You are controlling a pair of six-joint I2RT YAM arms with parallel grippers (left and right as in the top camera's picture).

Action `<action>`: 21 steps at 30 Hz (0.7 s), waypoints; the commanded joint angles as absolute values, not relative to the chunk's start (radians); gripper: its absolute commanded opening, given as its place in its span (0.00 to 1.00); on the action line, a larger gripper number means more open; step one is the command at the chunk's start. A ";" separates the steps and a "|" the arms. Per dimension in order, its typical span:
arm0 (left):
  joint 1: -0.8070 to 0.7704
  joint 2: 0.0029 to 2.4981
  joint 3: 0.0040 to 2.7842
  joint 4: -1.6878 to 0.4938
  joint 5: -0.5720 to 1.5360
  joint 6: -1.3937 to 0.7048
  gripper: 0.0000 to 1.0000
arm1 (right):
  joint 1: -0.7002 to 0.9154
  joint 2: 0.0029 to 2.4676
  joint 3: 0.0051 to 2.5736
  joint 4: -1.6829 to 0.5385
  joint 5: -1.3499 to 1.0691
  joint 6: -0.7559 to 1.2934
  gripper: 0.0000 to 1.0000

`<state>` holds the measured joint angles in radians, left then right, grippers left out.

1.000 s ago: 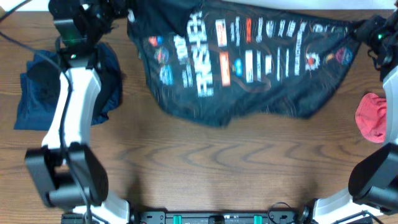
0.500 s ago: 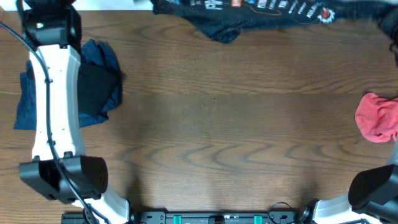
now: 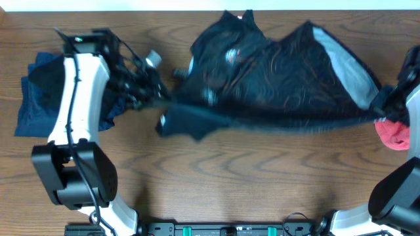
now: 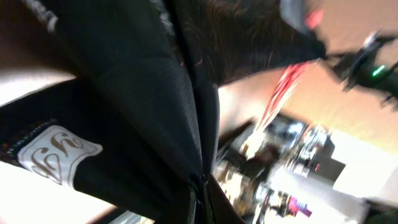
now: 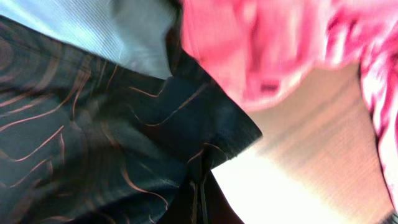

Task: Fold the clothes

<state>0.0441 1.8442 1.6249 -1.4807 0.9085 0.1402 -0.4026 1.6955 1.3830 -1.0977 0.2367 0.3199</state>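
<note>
Left wrist view: the left gripper (image 4: 200,198) is closed on a bunched fold of the black shirt (image 4: 143,93). The fabric converges into the jaws at the bottom edge of the frame. A white logo patch (image 4: 55,149) sits on the cloth off to one side.

Right wrist view: the right gripper (image 5: 198,202) is clamped on an edge of the shirt, where thin orange contour lines cross the cloth. Past the grip point a grey panel (image 5: 118,37) of the shirt is visible. Beyond it the red garment (image 5: 267,43) lies on the table (image 5: 311,149).

Overhead view: the shirt spans the far half of the table between the two grippers, with the contour-line side up. Its near edge runs as a stretched, blurred line from one grip to the other. A loose flap hangs just below that line near the left gripper, and the body bunches toward the far edge. The blue garment (image 3: 29,108) lies at the left edge, partly under the left arm. The red garment lies at the right edge, just beside the right gripper.
</note>
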 commanded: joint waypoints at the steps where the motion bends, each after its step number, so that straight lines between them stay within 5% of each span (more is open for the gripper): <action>1: 0.036 1.837 1.502 -1.506 0.788 0.280 0.06 | -0.412 1.707 1.295 -1.104 0.288 0.299 0.01; 21: 0.149 1.703 1.235 -1.382 0.709 0.211 0.06 | -0.463 1.707 1.191 -1.184 0.205 0.377 0.02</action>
<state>0.1448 1.7370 1.2327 -1.3827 0.7216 0.2287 -0.4610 1.7008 1.1992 -1.1736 0.2276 0.3599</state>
